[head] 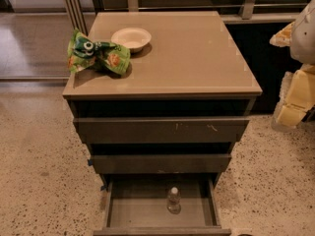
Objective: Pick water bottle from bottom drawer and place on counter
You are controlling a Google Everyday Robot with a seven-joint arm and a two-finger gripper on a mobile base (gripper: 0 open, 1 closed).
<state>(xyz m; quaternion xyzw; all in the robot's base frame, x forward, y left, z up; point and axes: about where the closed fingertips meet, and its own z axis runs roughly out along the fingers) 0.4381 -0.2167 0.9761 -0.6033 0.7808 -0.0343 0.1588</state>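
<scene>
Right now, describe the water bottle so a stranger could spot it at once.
The gripper hangs at the view's right edge; beside it, under the tan counter, the bottom drawer is pulled open. The water bottle stands alone on its grey floor: small, clear, white-capped, unlike the green bag and white bowl up top.

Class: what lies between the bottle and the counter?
Camera view: the top drawer and middle drawer, between bottle and counter. The tool is at the right edge.

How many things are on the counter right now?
2: a white bowl near the back left, and a green snack bag at the left edge beside it. None looks hidden on the counter. The gripper hangs off to the right, beyond it.
</scene>
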